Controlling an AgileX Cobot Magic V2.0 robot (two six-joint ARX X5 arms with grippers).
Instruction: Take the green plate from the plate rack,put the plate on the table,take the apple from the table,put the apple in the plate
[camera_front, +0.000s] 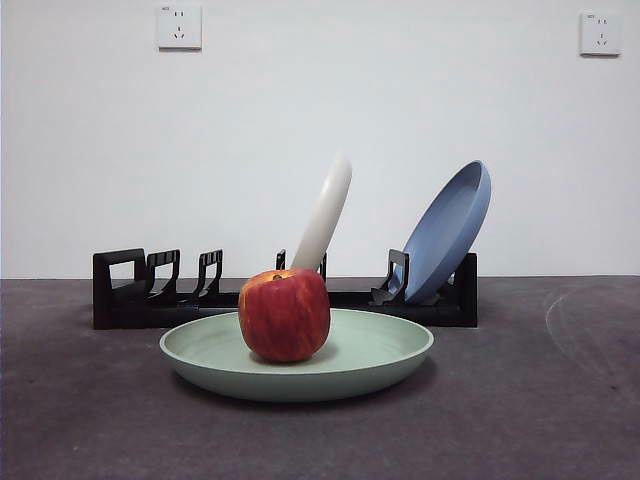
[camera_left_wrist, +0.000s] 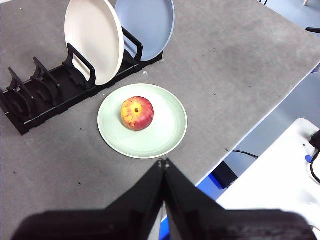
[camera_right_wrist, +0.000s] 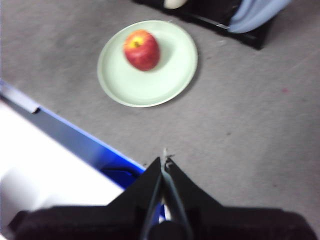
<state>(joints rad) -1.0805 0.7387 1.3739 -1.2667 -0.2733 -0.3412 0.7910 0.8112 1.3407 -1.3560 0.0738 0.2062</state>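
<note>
The green plate (camera_front: 380, 360) lies flat on the table (camera_front: 540, 420) in front of the plate rack (camera_front: 120, 295). The apple (camera_front: 285, 314) sits in the plate, left of its middle. The plate (camera_left_wrist: 165, 130) and apple (camera_left_wrist: 137, 113) show in the left wrist view, and the plate (camera_right_wrist: 170, 75) and apple (camera_right_wrist: 142, 49) in the right wrist view. My left gripper (camera_left_wrist: 164, 162) is shut and empty, held high above the table's edge, away from the plate. My right gripper (camera_right_wrist: 164, 161) is shut and empty, also high and back from the plate.
The rack (camera_left_wrist: 35, 97) holds a cream-white plate (camera_front: 325, 212) and a blue plate (camera_front: 450, 230), both leaning in their slots. The rack's left slots stand empty. The table's edge (camera_left_wrist: 250, 132) runs near both grippers, with white and blue surfaces beyond it.
</note>
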